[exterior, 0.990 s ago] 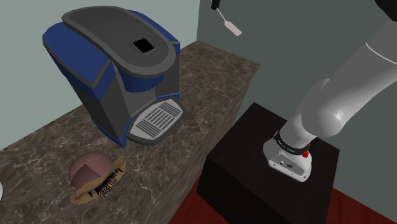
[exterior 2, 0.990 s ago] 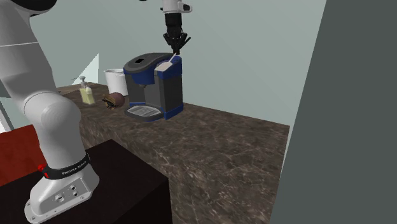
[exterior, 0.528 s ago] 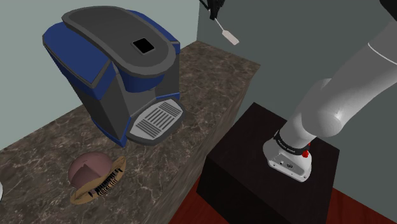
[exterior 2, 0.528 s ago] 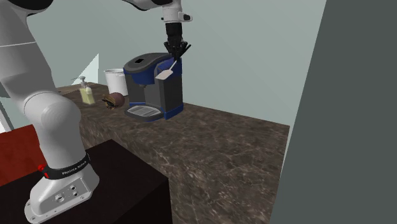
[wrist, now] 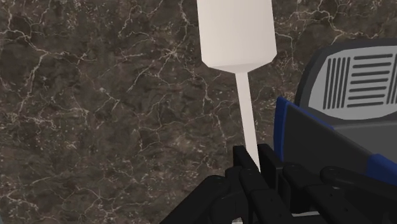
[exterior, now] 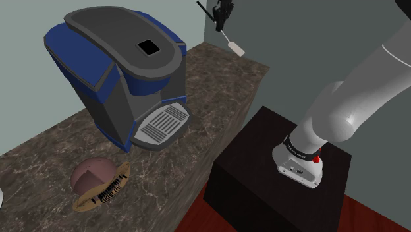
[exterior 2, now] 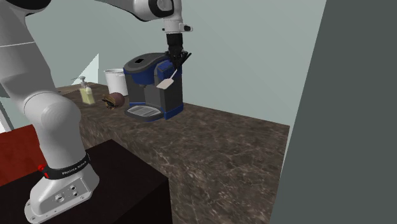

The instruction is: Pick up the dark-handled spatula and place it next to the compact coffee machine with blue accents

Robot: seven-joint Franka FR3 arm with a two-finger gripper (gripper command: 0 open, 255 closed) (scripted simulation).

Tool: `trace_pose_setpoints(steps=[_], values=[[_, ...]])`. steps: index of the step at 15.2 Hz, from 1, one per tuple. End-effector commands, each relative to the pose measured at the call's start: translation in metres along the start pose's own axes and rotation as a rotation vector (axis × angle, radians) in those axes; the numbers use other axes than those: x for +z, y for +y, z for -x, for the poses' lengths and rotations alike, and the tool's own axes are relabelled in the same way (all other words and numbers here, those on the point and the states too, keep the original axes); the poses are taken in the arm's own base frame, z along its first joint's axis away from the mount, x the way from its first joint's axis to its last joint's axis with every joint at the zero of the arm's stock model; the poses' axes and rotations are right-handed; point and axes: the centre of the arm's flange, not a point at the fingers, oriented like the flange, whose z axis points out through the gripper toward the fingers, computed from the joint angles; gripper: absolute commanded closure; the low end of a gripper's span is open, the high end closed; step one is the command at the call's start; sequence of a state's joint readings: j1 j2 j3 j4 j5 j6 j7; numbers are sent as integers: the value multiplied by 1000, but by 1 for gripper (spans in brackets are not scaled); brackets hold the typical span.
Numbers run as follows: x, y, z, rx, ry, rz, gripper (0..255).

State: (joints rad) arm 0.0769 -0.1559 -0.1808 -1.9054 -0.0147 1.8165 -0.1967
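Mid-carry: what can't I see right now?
- Handle of the white-bladed spatula: wrist view, buried in the black end effector.
- End effector's upper part: shoulder view, cut by the top edge.
- Dark veined counter behind the blue-and-grey coffee machine: second exterior view, machine blocks it.

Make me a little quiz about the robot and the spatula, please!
1. True or false: the spatula lies flat on the marbled counter.
2. The coffee machine's side panels are: A red, B blue, C green?
3. Fill in: the spatula's white blade hangs ____ the jaws.
Key: 1 false, the shut jaws hold it in the air; 2 B; 3 below.
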Motion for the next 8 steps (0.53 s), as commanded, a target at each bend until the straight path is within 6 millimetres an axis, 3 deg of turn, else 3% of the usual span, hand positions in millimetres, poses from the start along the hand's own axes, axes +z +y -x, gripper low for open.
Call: trace_pose_setpoints(steps=[1, 8], values=[[9, -1, 0, 0, 1, 0, 255], [46, -1, 3, 0, 1, 0, 255]])
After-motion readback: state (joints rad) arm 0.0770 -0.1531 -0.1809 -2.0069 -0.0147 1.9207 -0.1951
